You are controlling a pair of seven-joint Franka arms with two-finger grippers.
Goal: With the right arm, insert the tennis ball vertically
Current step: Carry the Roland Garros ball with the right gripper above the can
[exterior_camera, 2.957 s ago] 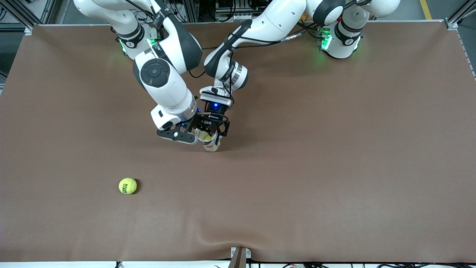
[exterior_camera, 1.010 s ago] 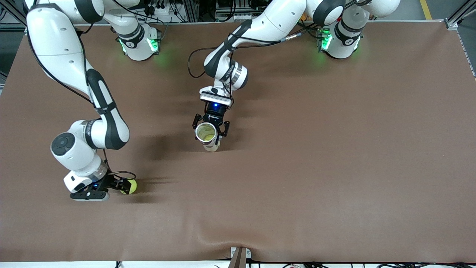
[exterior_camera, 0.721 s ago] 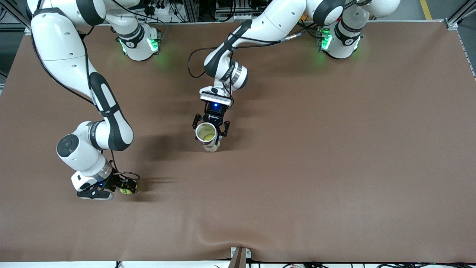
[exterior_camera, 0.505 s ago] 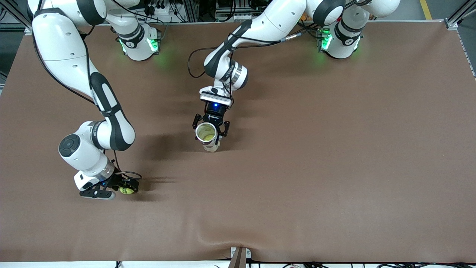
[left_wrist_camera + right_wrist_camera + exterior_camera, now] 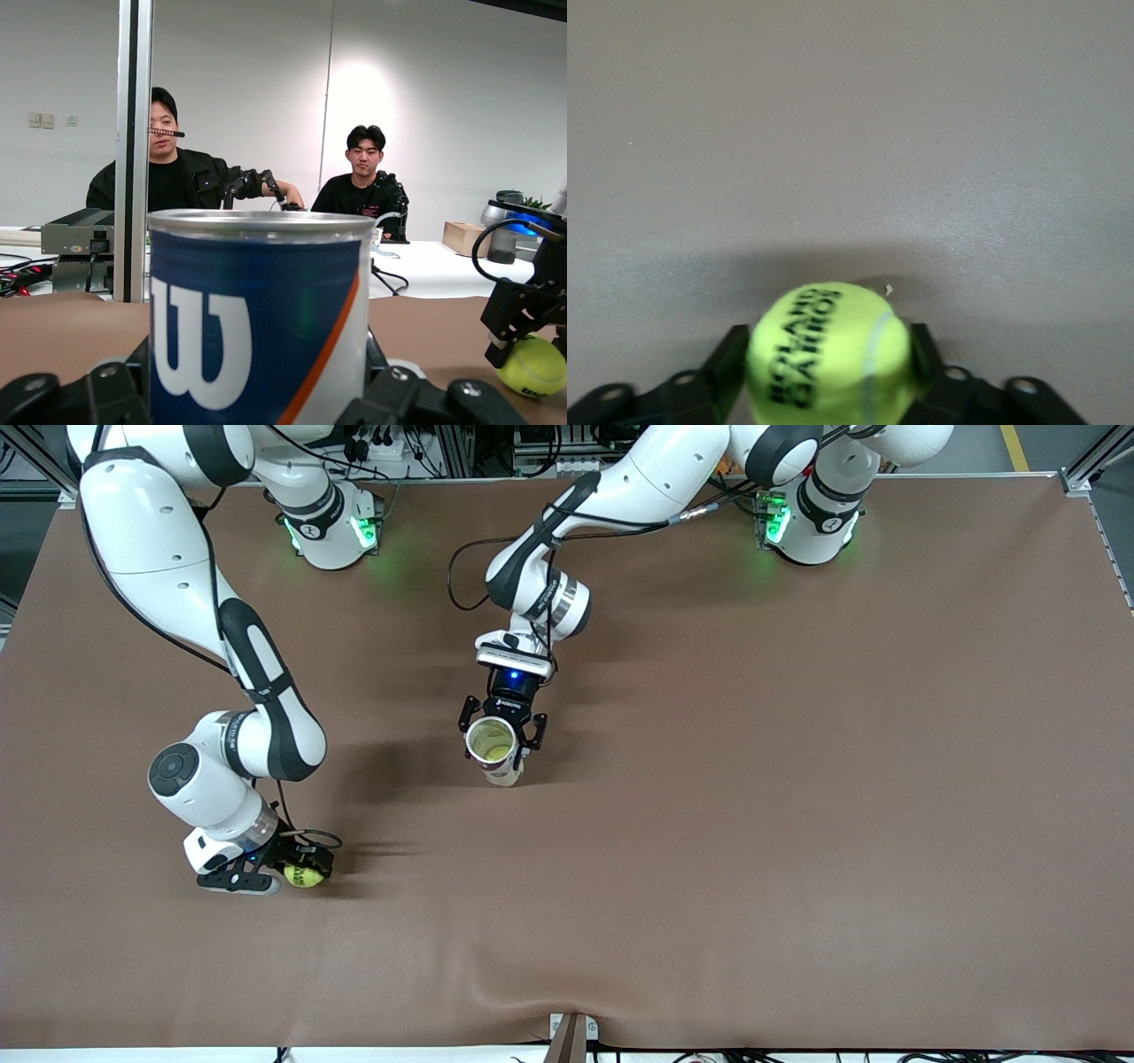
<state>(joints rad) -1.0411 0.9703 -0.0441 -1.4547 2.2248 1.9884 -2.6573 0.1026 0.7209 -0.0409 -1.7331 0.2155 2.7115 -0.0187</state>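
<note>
Covering the whole working area, brown bench (image 5: 797, 824), with upright can (image 5: 493, 746) near its middle, gripped around the wall by left tool (image 5: 501, 735), mouth up and a ball visible inside. Nearer the front camera, toward the right arm's end: right tool (image 5: 297, 865) down at bench level, fingers (image 5: 731, 359) open on both sides of tennis ball (image 5: 303, 875), ball resting on the bench. Confirm a centred, firm squeeze, lift straight up, carry over the can mouth, align, lower vertically, then release.
</note>
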